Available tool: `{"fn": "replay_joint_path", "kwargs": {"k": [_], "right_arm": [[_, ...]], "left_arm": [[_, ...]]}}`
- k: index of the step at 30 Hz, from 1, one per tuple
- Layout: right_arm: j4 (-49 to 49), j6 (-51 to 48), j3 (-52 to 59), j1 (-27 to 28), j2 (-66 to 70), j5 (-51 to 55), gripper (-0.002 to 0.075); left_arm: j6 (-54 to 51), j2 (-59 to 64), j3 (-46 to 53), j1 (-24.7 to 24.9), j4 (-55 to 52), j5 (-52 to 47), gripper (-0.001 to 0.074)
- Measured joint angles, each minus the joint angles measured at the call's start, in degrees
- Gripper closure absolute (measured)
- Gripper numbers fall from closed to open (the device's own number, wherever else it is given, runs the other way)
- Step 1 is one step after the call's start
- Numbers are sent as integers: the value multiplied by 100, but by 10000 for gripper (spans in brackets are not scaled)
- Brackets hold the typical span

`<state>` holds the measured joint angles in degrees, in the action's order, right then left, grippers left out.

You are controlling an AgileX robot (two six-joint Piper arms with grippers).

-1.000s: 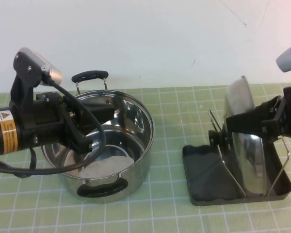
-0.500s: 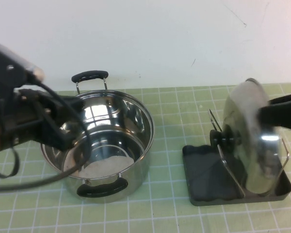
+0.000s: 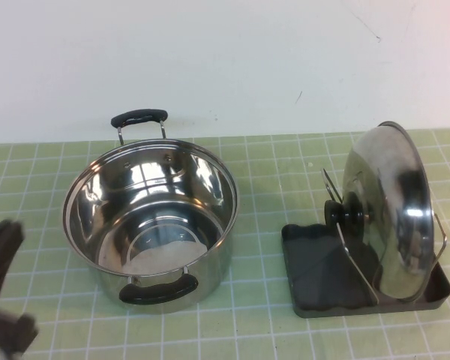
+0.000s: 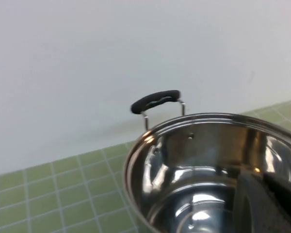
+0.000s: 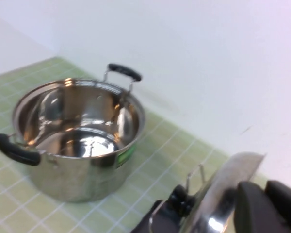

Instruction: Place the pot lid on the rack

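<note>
Item 1. My right gripper (image 5: 267,209): a dark mass at the edge of the right wrist view, close beside the lid's rim and out of the high view. Open or closed: nearly closed. It holds nothing that I can see.

Item 2. My left gripper (image 3: 4,300): a blurred dark shape at the near left corner of the surface, beside the pot. Open or closed: closed. No load visible.

Item 3. Round domed shiny steel pot lid (image 3: 386,217): standing on edge, slightly tilted, inside the dark grey squarish tray rack (image 3: 315,262). It leans among the silver wire loops (image 3: 356,259), and its black knob (image 3: 347,214) faces the pot. It is free of both arms and looks placed.

Item 4. Deep steel pot with two black handles (image 3: 154,217): uncovered, well apart to the rack's left.

Item 5. Green gridded surface (image 3: 270,172).

Bearing: the lid lies far to my right, so the right arm is nearer; any correction would fall to it.
</note>
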<state>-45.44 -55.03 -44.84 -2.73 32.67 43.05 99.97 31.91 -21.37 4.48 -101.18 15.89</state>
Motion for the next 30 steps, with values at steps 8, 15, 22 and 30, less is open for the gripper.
{"fn": "replay_joint_path", "kwargs": {"k": [8, 15, 22, 30], "right_arm": [[-370, -98, 1126, 0, -1636, -416, 725], [-703, -145, 1544, 0, -2490, -400, 727], [-704, -145, 1765, 0, -2539, -357, 727], [-704, -155, 1765, 0, -2539, -357, 727]], "left_arm": [[215, -1604, 943, 0, 47, -537, 735], [220, -2158, 1170, 0, 64, -537, 736], [229, -2180, 1238, 0, 64, -537, 736], [229, -2180, 1238, 0, 64, -537, 736]]}}
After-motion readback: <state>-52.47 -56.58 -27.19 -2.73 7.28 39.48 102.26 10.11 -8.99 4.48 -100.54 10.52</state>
